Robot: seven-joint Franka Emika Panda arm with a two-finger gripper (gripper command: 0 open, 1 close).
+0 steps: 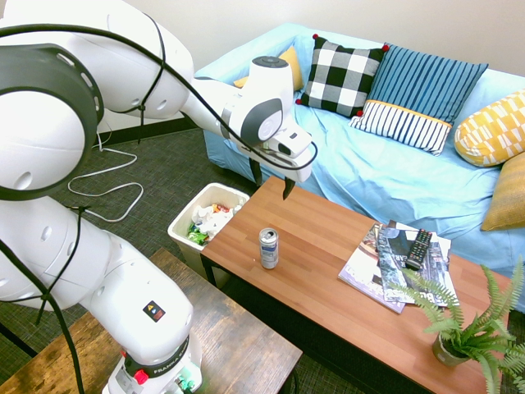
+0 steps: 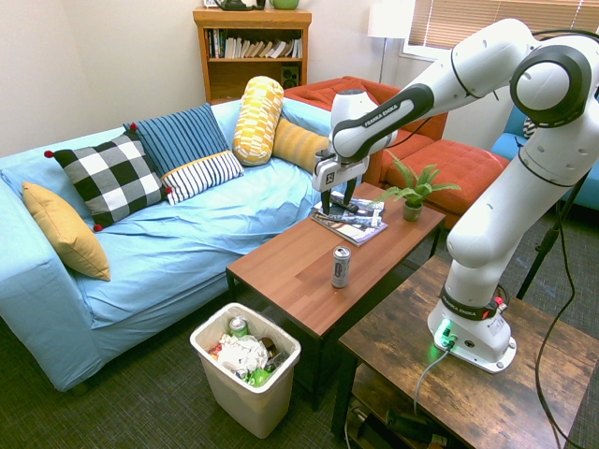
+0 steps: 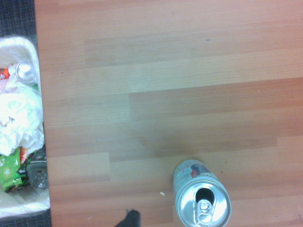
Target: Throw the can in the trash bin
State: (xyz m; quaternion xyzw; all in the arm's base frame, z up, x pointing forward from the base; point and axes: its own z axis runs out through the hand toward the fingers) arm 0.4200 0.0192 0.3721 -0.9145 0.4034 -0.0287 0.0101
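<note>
Second exterior view: can [image 2: 341, 267] upright on the surface [image 2: 281, 271], just right of centre. Pincer [image 2: 338, 208] wide open, empty, above. Can's tab looks opened; likely light, thin-walled, slick, easily dented. Best gripped gently round mid-body.

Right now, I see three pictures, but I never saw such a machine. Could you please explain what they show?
The machine is a white robot arm. Two pictures are taken from opposite sides of the room; the third looks down from the arm's wrist.

On the wooden coffee table stands an opened drink can, with magazines, a remote control and a potted fern. Beside the table, on the floor, is the trash bin, with wrappers and paper inside. Behind is a sofa with cushions.

The end effector is open above the table and holds nothing.
</note>
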